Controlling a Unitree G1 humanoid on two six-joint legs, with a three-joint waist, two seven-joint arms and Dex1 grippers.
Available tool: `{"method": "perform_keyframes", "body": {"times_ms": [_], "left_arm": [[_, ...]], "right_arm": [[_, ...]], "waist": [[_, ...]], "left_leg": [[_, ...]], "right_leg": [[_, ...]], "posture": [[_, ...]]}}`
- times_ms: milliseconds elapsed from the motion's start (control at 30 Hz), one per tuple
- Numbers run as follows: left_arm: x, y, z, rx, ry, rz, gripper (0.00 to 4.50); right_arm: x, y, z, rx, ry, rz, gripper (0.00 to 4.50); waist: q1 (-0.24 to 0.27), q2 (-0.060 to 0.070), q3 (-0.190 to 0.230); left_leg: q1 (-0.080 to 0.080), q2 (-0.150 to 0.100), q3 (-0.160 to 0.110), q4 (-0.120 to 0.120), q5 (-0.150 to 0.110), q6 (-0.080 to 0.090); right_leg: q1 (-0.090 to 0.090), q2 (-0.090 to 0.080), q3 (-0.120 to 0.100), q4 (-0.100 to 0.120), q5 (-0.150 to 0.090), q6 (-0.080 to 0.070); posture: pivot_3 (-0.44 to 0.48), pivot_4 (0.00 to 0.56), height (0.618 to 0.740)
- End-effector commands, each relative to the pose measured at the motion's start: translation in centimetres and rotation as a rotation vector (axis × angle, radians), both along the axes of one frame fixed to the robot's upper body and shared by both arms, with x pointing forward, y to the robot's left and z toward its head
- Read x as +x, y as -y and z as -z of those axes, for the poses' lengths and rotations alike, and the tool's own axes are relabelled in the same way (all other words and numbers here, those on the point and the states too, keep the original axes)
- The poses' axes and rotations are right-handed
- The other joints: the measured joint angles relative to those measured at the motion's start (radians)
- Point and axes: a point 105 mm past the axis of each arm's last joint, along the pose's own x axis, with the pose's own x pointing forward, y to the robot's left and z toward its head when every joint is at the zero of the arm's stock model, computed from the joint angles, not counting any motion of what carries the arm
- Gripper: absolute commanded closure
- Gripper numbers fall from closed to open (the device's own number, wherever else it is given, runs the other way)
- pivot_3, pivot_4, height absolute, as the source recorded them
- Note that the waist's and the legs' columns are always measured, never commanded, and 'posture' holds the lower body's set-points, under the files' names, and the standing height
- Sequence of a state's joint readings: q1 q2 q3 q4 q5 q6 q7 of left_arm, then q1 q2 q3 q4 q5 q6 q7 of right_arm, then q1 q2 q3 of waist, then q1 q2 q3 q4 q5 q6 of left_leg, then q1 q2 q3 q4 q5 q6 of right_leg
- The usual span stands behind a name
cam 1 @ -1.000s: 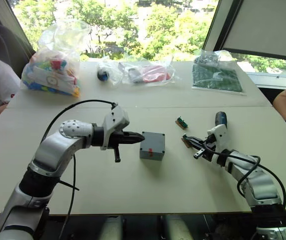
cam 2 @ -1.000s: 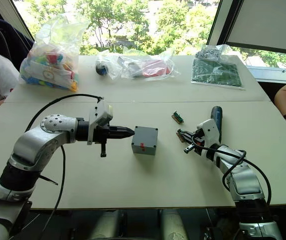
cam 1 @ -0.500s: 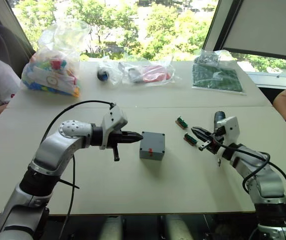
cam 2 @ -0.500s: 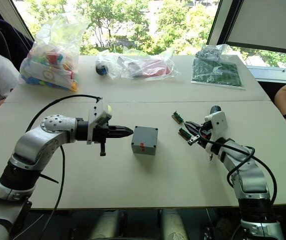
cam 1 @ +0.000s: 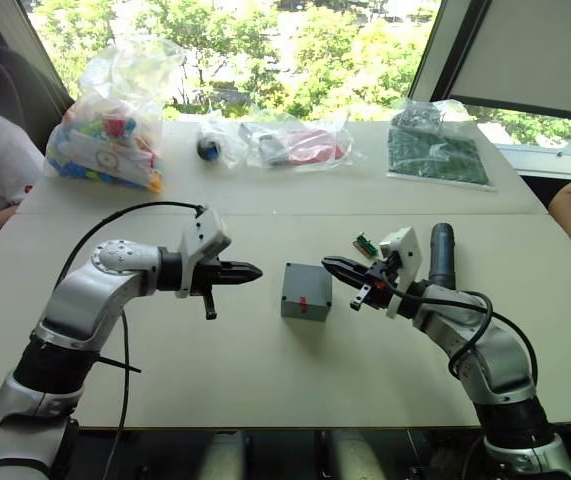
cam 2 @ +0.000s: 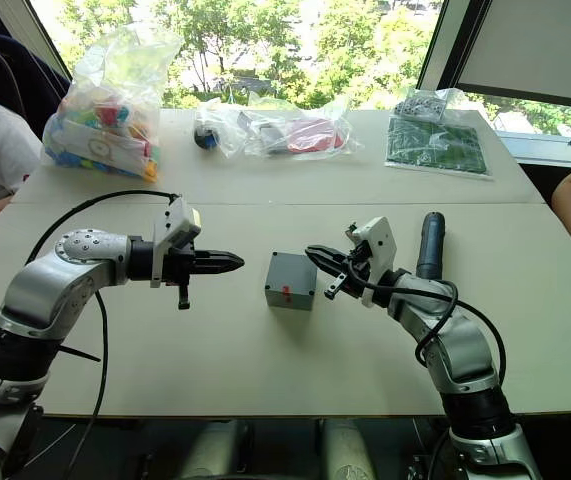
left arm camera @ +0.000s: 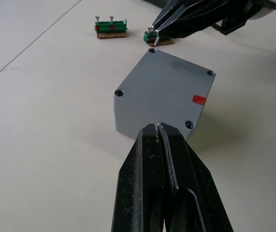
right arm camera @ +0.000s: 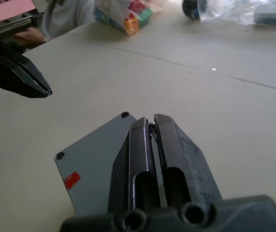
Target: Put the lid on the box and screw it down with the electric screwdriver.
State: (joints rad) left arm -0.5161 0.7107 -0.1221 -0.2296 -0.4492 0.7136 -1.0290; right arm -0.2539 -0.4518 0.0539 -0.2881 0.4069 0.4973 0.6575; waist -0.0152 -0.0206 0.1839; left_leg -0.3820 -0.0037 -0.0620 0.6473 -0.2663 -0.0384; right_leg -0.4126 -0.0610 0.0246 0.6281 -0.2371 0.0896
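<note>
While the box (cam 1: 305,292) sits closed near the table (cam 1: 265,380) centre, lid (left arm camera: 169,89) already seated on top with four corner screw holes visible, it is flanked by both arms. A small red mark is seen on the box's near side. The left gripper (cam 1: 255,271) is held level, forearm bent in from the left, tip pointed at the box's left side but apart from it; its fingers are pressed together with nothing between. The right gripper (cam 1: 327,264) is reached in from the right, elbow low, tip hovering just above the box's right edge; in the right wrist view a tiny pale item, too small to identify, is seen pinched at the nearly closed tips. The electric screwdriver (cam 1: 441,256) is left lying on the table behind the right forearm. Two small green parts (left arm camera: 111,28) lie beyond the box.
</note>
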Motion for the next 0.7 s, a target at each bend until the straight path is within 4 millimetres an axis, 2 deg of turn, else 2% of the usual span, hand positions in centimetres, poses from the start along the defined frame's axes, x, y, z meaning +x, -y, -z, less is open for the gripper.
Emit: {"method": "perform_keyframes", "body": {"times_ms": [33, 300, 700], "left_arm": [[-0.2, -0.2, -1.0, -0.023, 0.037, -0.013, 4.50], [-0.4, -0.2, -0.9, -0.021, 0.038, -0.016, 4.50], [-0.1, 0.4, -0.8, -0.022, 0.042, 0.000, 4.50]], "right_arm": [[0.3, -0.6, -0.8, -0.005, 0.045, -0.022, 4.42], [1.2, 0.6, -0.7, -0.013, 0.050, 0.016, 4.42], [0.4, 0.7, -0.6, 0.008, 0.035, 0.023, 4.42]], "waist": [[-0.001, 0.000, 0.000], [-0.002, 0.000, 0.000], [-0.002, 0.000, 0.000]], "left_leg": [[0.000, 0.000, 0.000, 0.000, 0.000, 0.000], [0.000, 0.001, 0.000, -0.001, 0.000, 0.000], [0.000, 0.001, 0.000, 0.000, 0.000, 0.000]], "right_leg": [[0.000, 0.000, 0.000, 0.000, 0.000, 0.000], [-0.001, 0.001, 0.000, 0.001, 0.000, 0.000], [-0.001, 0.001, 0.000, 0.001, 0.000, 0.000]], "posture": [[0.000, 0.150, 0.740], [0.000, 0.150, 0.740], [0.000, 0.150, 0.740]]}}
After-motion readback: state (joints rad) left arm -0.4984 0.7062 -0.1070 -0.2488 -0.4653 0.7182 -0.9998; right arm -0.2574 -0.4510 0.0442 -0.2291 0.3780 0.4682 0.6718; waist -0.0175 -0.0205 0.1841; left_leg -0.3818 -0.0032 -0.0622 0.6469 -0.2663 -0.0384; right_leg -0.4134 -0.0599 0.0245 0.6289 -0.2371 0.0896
